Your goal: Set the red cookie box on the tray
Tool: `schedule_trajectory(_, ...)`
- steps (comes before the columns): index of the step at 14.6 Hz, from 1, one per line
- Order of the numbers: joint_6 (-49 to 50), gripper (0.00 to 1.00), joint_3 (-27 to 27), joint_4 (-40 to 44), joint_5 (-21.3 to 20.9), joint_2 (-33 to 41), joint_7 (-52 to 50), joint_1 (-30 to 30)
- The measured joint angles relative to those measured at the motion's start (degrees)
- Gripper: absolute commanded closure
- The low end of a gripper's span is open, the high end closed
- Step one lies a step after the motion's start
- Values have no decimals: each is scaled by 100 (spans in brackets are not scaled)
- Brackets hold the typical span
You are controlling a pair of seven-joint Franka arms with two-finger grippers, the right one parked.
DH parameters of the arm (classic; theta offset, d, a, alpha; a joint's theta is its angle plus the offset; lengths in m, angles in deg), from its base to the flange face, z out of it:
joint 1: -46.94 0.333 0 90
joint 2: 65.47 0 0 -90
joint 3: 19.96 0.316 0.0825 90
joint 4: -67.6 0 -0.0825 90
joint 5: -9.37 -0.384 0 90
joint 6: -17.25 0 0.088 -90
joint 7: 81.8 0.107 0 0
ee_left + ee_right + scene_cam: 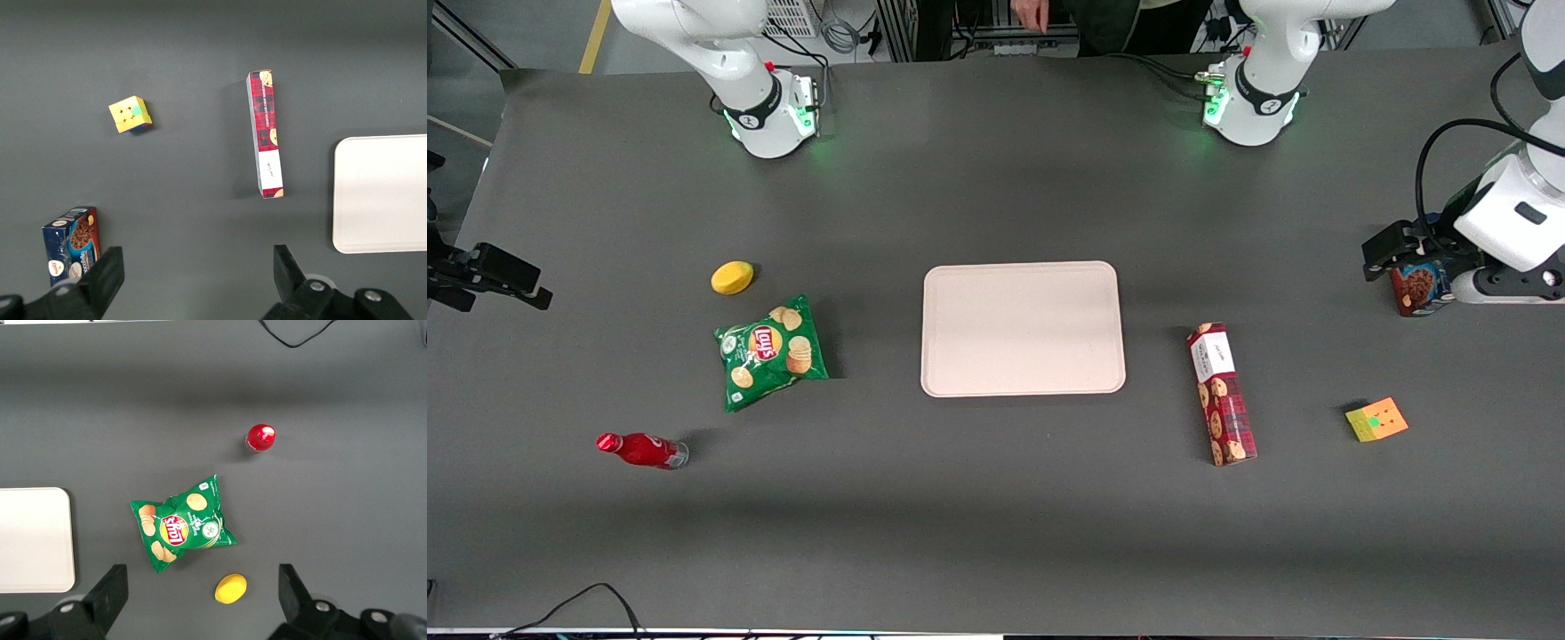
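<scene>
The red cookie box [1221, 394] lies flat on the dark table, beside the tray [1023, 329] toward the working arm's end, its white label end farther from the front camera. It also shows in the left wrist view [265, 133], apart from the tray [383, 193]. The tray is pale beige and holds nothing. My left gripper [1385, 253] hangs high over the working arm's end of the table, above a blue cookie box and well away from the red box. In the left wrist view the gripper [197, 260] is open and empty over the blue cookie box.
A dark-blue cookie box [1421, 286] stands under the gripper. A coloured cube [1376, 419] lies nearer the front camera. Toward the parked arm's end lie a green chips bag [770, 351], a yellow lemon [732, 277] and a red bottle [640, 450].
</scene>
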Motion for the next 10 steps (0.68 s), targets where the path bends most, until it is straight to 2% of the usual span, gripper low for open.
schedule_trajectory(10, 10, 0, -1, 40, 0, -60, 1, 0)
